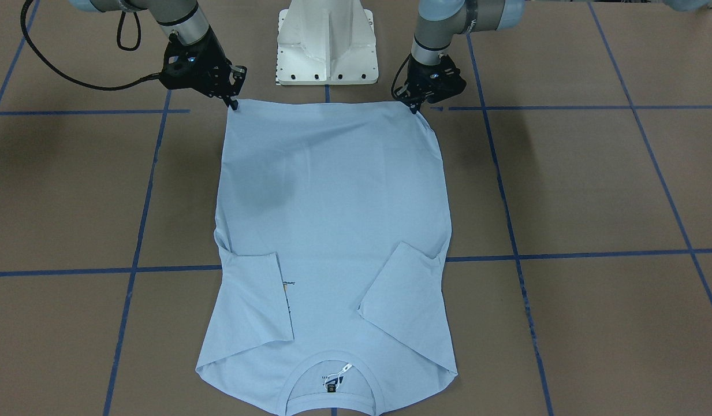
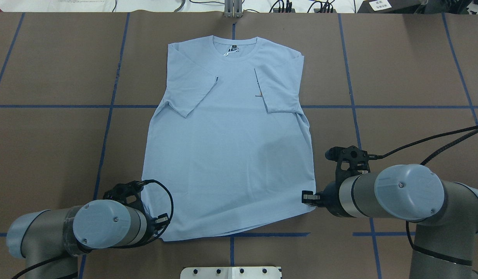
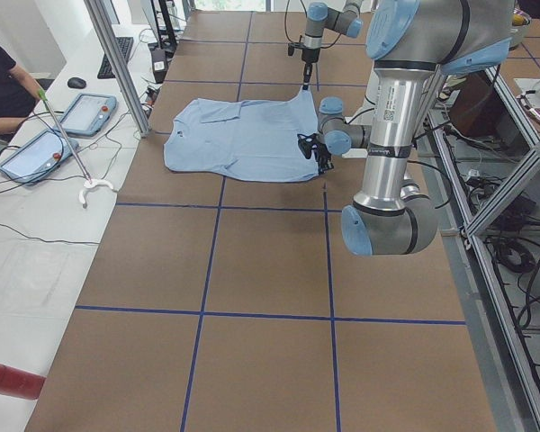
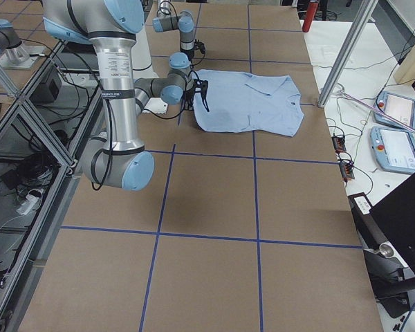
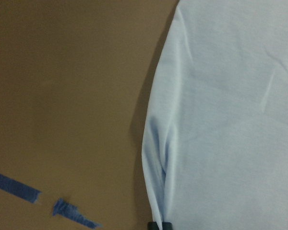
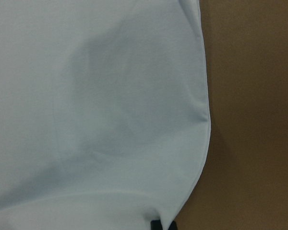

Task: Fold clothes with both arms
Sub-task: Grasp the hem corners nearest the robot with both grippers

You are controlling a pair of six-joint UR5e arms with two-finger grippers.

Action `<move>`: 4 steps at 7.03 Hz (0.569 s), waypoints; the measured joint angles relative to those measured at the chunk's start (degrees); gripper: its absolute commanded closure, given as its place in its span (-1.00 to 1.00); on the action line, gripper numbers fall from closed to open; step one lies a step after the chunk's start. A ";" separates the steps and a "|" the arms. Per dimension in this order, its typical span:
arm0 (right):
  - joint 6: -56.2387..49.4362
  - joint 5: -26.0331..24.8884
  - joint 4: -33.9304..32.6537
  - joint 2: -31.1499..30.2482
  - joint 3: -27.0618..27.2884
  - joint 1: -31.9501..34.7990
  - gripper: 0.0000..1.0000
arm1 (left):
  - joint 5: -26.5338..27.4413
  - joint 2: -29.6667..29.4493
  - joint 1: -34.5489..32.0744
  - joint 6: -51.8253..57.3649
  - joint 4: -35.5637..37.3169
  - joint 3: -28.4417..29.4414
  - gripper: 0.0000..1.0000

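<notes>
The light blue T-shirt (image 1: 332, 202) lies spread out, front up, on the brown table (image 1: 592, 190) with its right hem corner lifted, its hem on the near side by the robot's white base (image 1: 327, 46) and its collar (image 1: 305, 371) at the far edge. The 2 grippers sit at the 2 hem corners. The left gripper (image 1: 416, 108) is at the hem's left corner, and its wrist view shows the cloth drawn into a short crease that runs down into the dark fingertips (image 5: 158, 224), which are closed together on the fabric. The right gripper (image 1: 233, 104) is at the hem's right corner. There the curved edge of the hem also ends between the fingertips (image 6: 161, 224), which are pinched on the cloth in the same way. Both sleeves are folded inward over the chest, the left sleeve (image 2: 192, 89) at a slant and the right sleeve (image 2: 279, 89) lying straighter. The right one covers most of the small orange-and-dark chest print (image 2: 258, 93), so only a sliver shows and nothing of it can be read. Inside the collar sits a dark label (image 1: 332, 386) with a white tag beside it, and its lettering is too small to make out. Blue tape lines (image 1: 563, 254) cross the table under and around the shirt.
</notes>
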 measured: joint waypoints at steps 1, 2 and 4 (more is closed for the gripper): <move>-0.13 0.46 0.01 -0.14 0.03 0.15 1.00 | 0.17 0.10 -0.07 0.00 1.04 -1.52 0.97; -0.20 1.02 0.03 -0.42 0.13 0.46 1.00 | 0.50 0.27 -0.02 0.00 2.95 -3.78 0.96; -0.27 1.50 0.03 -1.25 0.42 1.12 1.00 | 0.90 0.59 0.13 0.04 5.90 -7.09 0.95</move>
